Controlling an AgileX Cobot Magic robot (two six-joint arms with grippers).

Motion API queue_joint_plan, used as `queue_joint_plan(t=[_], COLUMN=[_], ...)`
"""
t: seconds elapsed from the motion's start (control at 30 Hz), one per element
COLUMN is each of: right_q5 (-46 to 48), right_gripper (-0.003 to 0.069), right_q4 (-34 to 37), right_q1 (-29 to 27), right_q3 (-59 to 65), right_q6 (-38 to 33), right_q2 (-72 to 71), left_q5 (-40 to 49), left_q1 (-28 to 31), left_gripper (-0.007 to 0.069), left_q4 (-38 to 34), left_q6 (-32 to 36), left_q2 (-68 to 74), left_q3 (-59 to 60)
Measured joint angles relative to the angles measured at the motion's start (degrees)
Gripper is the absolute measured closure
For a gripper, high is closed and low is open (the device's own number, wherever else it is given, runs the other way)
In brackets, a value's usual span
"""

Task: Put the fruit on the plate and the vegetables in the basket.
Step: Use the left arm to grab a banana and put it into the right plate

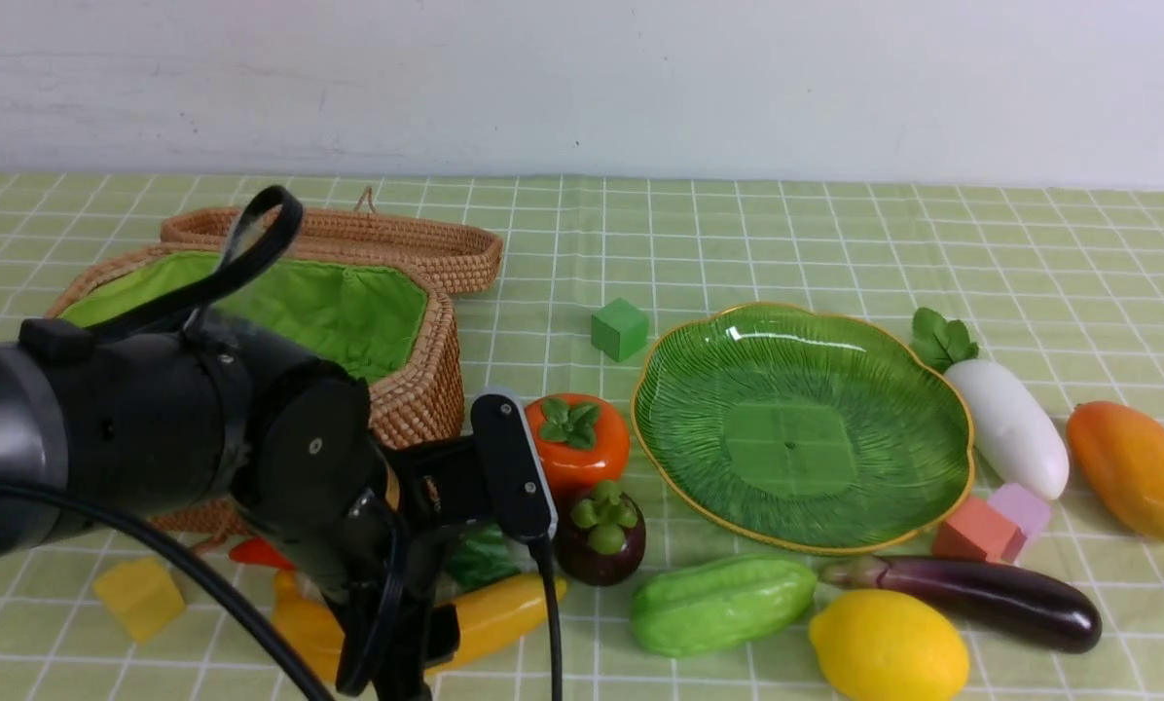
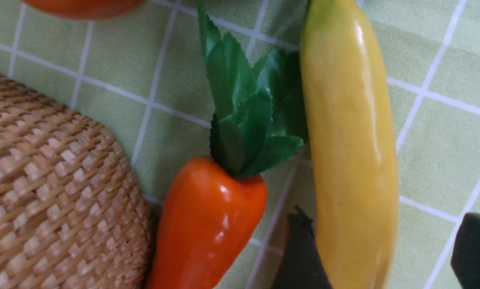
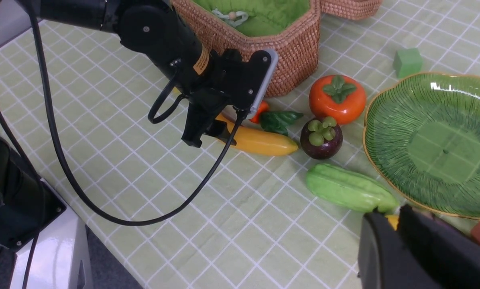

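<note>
Left end effector [image 2: 388, 257] straddles banana [image 2: 352, 140], jaws apart, chili [image 2: 208, 224] just beside

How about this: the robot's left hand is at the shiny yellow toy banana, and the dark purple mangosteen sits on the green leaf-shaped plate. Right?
No. The front view shows the dark purple mangosteen on the checked tablecloth, apart from the green leaf-shaped plate. The rest holds.

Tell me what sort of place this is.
Probably a robot test bench, not a kitchen: plastic lemon and eggplant on a checked tablecloth, a bare white wall, a robot arm.
</note>
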Motion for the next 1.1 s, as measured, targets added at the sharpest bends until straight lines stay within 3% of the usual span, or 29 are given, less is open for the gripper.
queue_joint_plan(t=[0.47,0.93,1.1], right_q5=[-0.1,-0.1,-0.1], right_gripper=[0.058,0.0573,0.0573], right_q4=[-1.0,-1.0,-1.0], right_q1=[0.0,0.0,0.0], right_q3=[0.0,0.0,0.0], right_q6=[0.0,0.1,0.1], right_q2=[0.0,0.0,0.0], left_q5=[-0.9,-2.5,-1.2], left_q1=[0.0,0.0,0.0], left_gripper=[0.016,0.0307,0.0309], left_q4=[0.3,1.6,1.6], left_q6=[0.0,-0.2,-0.2], left_q2=[5.8,8.7,9.0], left_q3=[0.0,-0.2,-0.6])
